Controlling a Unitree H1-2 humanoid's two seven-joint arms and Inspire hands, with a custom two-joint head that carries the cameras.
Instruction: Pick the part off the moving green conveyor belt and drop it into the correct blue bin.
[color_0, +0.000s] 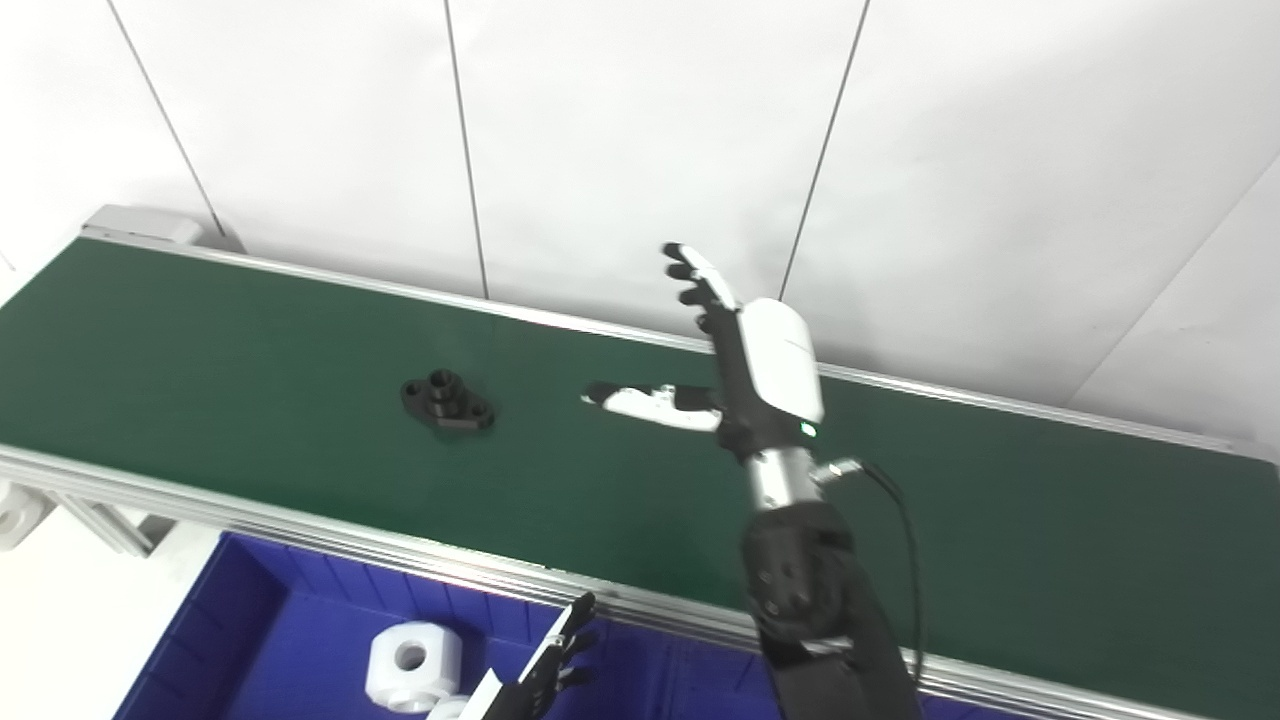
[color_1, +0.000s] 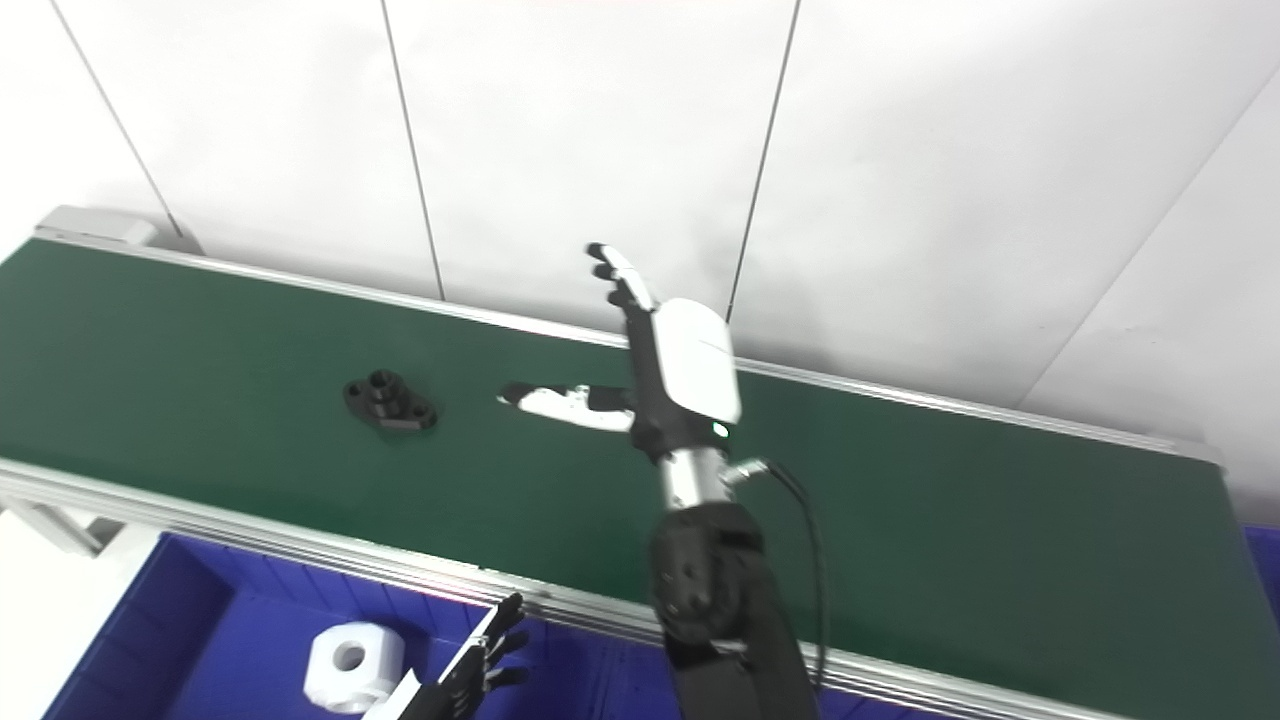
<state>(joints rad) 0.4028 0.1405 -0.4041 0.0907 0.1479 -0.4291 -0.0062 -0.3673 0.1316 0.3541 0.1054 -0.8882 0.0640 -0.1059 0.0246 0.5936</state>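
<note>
The black part (color_0: 447, 400) looks rigid, light, lying flat — best pinched across its raised middle. Right hand (color_0: 745, 375) hovers beside it, fingers (color_0: 697, 275) spread, empty.

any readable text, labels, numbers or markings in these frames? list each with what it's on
None readable in either view.
Green conveyor belt: plain surface, no print.
Black flanged part on the belt: no marking visible.
White blocky part with a round hole in the blue plastic bin: blank.
Right hand, white shell: no logo, only a small green light near the wrist.
Left hand: only partly in view, no text.
</note>
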